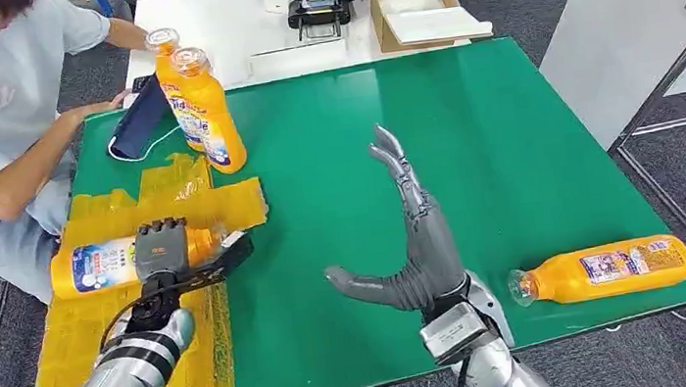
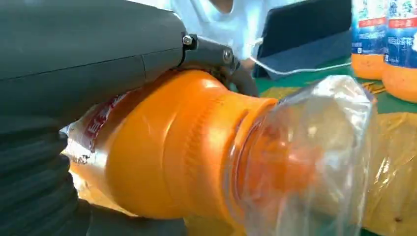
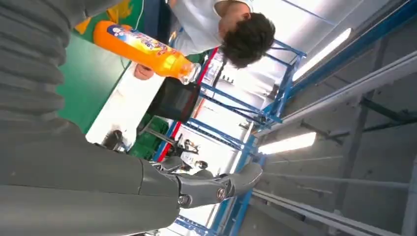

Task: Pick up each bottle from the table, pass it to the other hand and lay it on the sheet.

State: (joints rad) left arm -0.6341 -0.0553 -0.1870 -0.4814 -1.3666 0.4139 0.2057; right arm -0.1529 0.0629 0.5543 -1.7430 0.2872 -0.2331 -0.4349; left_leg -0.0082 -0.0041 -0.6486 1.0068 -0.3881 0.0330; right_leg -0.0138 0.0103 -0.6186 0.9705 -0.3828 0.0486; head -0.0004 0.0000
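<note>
held bottle (image 1: 116, 264): lying sideways over yellow sheet (image 1: 173, 209), L side of green table (image 1: 471, 138)
handling: looks full, so prob heavy; smooth plastic, slippery; take at mid-body
left hand (image 1: 160, 250): wrapped round the label
right hand (image 1: 405, 245): fingers spread, empty
next bottle (image 1: 605, 270): lying near R edge
wrist cam adds: clear cap (image 2: 305, 157) close up

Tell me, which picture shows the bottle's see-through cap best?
The left wrist view: the clear cap is big and close there. In the head view the left hand holds that bottle with its cap end showing.
</note>
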